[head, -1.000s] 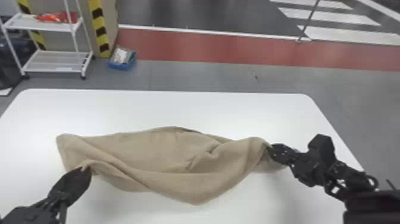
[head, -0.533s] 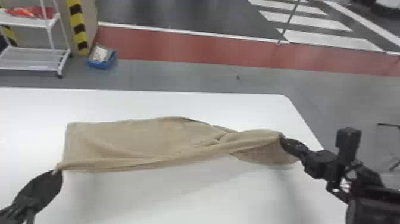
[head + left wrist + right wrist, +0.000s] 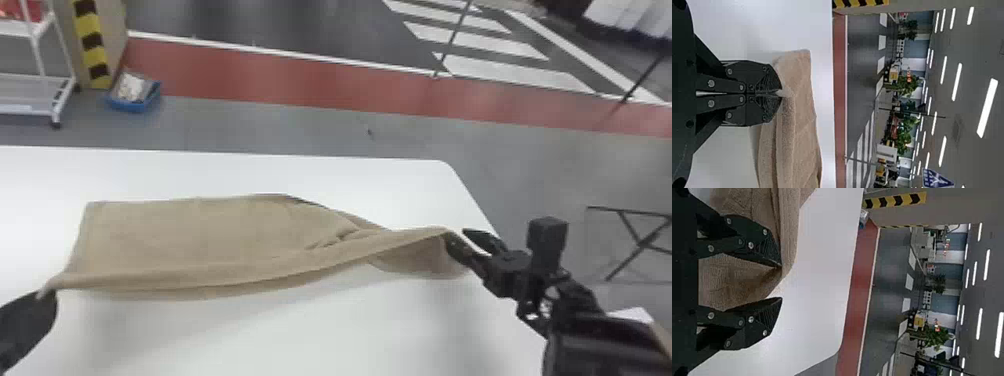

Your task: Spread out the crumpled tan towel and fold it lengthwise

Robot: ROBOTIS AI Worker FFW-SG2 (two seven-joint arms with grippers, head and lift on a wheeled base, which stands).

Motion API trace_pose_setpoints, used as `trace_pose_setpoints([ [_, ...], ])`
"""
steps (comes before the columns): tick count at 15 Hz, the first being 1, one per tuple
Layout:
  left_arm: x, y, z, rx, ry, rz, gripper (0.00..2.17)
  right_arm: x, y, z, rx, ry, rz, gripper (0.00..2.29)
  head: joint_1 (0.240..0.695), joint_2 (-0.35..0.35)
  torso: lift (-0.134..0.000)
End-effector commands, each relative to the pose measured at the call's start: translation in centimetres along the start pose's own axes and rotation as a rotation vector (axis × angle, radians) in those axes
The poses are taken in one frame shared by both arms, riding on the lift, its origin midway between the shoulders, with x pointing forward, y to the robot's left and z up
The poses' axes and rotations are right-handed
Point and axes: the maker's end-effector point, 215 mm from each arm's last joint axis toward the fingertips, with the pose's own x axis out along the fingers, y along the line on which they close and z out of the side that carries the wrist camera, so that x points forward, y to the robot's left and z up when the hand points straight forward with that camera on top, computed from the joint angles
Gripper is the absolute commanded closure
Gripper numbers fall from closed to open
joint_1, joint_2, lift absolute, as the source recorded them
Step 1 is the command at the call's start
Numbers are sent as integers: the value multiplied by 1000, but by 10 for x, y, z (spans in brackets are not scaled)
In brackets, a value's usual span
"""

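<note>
Left gripper [image 3: 48,294]: fingers closed together, with a corner of the tan towel [image 3: 200,240] pinched between their tips. Right gripper [image 3: 459,235]: fingers partly open; the towel bears against one fingertip, and the other fingertip stands apart from the cloth. The towel spans the distance between the two sets of fingers, over the white table [image 3: 350,330]. Beyond the left fingers lies a smooth panel; toward the right fingers the cloth bunches into slanting folds. Between the grippers, the near edge appears raised off the table, though the head view leaves this uncertain.
</note>
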Motion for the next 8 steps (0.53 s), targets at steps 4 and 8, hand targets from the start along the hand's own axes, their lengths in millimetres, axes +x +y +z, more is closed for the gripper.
trace_pose_setpoints([
  [4,-2,27,14,0,-38,50,1717,-35,-13,4,-100,-71,25,100,695,-307,-124],
  [8,-2,26,12,-5,-35,48,1717,-50,-34,-17,-127,-50,39,225,695,-324,-124],
])
